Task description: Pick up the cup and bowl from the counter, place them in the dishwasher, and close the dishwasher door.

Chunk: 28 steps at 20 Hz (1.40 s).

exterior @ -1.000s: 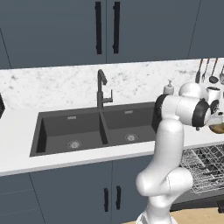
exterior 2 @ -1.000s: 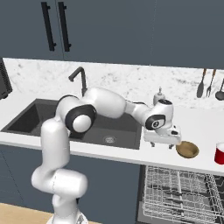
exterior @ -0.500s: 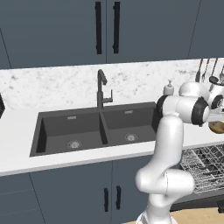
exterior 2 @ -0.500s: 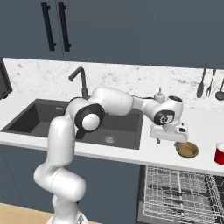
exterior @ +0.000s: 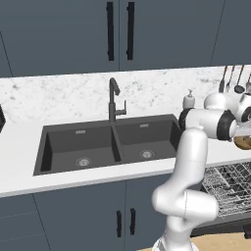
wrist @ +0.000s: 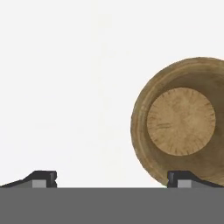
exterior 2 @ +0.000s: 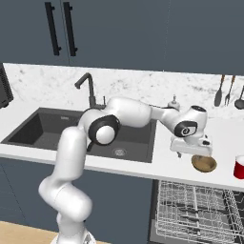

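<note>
In the left base view, a sliver of the wooden bowl (exterior: 243,142) is seen at 3 o'clock on the white marble table (exterior: 19,162), above the dishwasher (exterior: 228,186) rack.

In the right base view, the pincer (exterior 2: 191,151) hovers just beside the shallow brown bowl (exterior 2: 204,163); a red cup (exterior 2: 239,167) stands at the bowl's 3 o'clock.

In the hand view, the fingertips (wrist: 41,178) are spread wide apart, nothing held; the round-bottomed bowl (wrist: 181,121) lies at 3 o'clock.

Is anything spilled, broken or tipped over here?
No, nothing stands out. The wooden bowl sits upright and empty on the counter, the red cup stands upright beside it, and the dishwasher rack is pulled out.
</note>
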Tool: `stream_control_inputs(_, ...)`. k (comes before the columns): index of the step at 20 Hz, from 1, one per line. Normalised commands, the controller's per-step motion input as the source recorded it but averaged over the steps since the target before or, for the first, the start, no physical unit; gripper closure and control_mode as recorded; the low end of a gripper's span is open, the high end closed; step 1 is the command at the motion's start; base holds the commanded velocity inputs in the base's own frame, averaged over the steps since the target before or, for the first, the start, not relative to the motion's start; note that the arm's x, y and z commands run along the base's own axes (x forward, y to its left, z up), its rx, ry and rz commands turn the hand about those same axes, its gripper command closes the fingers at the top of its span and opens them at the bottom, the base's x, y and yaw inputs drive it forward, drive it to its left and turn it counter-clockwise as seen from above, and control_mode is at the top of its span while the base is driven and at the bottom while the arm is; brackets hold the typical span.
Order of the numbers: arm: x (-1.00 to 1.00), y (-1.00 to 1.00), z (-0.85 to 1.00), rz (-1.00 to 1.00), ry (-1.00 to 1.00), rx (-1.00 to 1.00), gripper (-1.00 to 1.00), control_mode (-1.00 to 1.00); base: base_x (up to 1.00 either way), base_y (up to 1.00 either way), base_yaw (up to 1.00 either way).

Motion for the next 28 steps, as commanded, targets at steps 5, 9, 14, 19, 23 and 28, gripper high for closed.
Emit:
stream_control_inputs(5,0.00,-0.29,-0.09,0.00,0.00,0.00,-1.00,-1.00,0.00,0.00,0.00)
stream_control_inputs(9,0.09,-0.27,-0.03,0.00,0.01,0.00,-1.00,-1.00,0.00,0.00,0.00)
stream_control_inputs(14,0.11,-0.11,-0.11,0.00,0.06,0.00,-1.00,-1.00,0.00,0.00,0.00)
stream_control_inputs(19,0.14,0.00,-0.20,0.00,0.07,0.00,-1.00,-1.00,0.00,0.00,0.00)
stream_control_inputs(23,0.02,0.00,-0.42,0.00,0.04,0.00,-1.00,-1.00,0.00,0.00,0.00)
stream_control_inputs(28,0.00,0.00,-0.20,0.00,0.02,0.00,-1.00,-1.00,0.00,0.00,0.00)
